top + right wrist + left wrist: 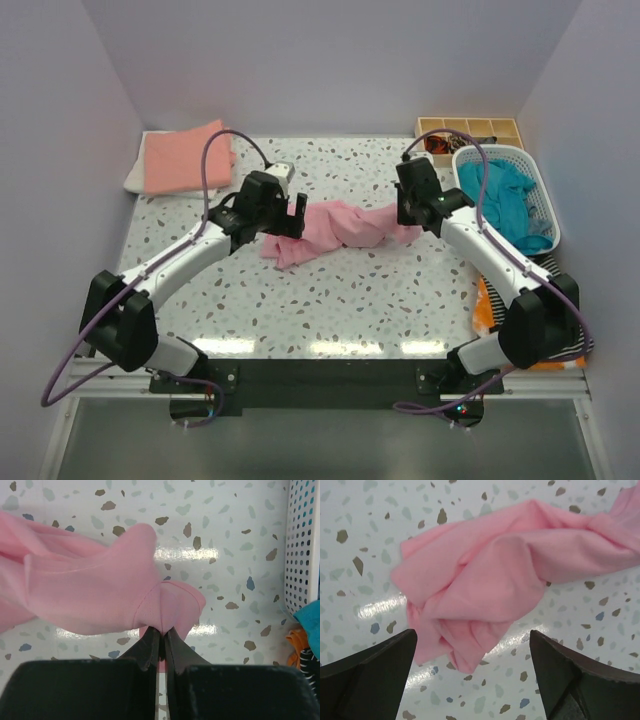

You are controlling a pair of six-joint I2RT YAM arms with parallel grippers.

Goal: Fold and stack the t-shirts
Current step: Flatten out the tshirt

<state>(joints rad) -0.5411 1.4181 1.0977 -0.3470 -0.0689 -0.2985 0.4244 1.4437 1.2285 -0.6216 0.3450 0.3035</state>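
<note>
A light pink t-shirt (335,228) lies bunched in a long twisted heap across the middle of the table. My right gripper (162,630) is shut on a hemmed edge of the pink t-shirt (90,592) at its right end. My left gripper (472,647) hovers open just above the left end of the pink t-shirt (485,575), its jaws wide apart with nothing between them. A salmon-orange t-shirt (185,155) lies folded on a white one (136,175) at the back left corner. A teal t-shirt (505,200) fills the basket.
A white perforated basket (540,195) stands at the right edge, close to my right arm. Behind it sits a wooden compartment tray (470,127). Orange and striped cloth (487,305) hangs off the table's right side. Grey walls close in on three sides.
</note>
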